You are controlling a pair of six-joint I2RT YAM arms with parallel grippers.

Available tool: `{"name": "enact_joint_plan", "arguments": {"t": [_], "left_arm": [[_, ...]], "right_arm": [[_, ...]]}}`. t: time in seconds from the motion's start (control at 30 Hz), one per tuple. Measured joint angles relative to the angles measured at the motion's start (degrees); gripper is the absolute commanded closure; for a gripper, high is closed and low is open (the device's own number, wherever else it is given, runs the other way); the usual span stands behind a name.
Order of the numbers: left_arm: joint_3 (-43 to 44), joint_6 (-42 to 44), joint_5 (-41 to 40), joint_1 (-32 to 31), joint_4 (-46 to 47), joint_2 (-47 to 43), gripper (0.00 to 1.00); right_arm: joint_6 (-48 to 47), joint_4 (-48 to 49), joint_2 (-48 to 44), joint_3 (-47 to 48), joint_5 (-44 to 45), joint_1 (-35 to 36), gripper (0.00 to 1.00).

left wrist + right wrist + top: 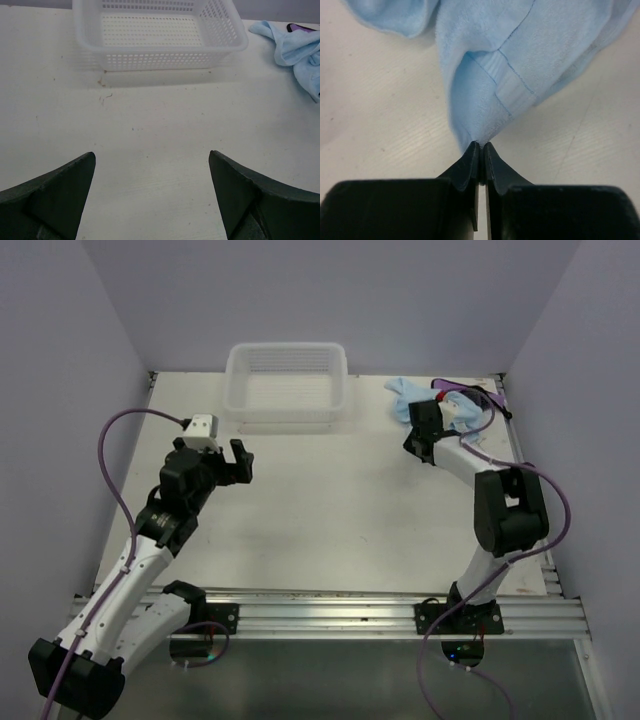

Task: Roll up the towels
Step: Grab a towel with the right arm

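Hanging wide open and empty, the left gripper (152,197) is held over the table (330,510). Farther off, the right gripper (481,150) is clamped on a corner of the light blue towel (535,55), heaped far right. Pick-up is judged in hand, and spreading flat is called for next. That pinch is shown only by the right wrist view.

Our left arm (130,570) and right arm (510,510), black and white
We see purple cables (101,455) on both, white links, black joints, dark wedge-shaped fingers (55,200).
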Motion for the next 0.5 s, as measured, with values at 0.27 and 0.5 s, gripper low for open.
{"name": "enact_joint_plan", "arguments": {"t": [0.27, 0.5], "left_arm": [[0.0, 0.0, -0.15, 0.0, -0.02, -2.14, 0.0], [0.0, 0.0, -0.15, 0.0, -0.02, -2.91, 0.0]], "right_arm": [[-3.74, -2.62, -22.6, -3.65, -1.38, 3.43, 0.96], [-5.46, -5.57, -32.17, -3.91, -5.38, 7.02, 0.97]]}}
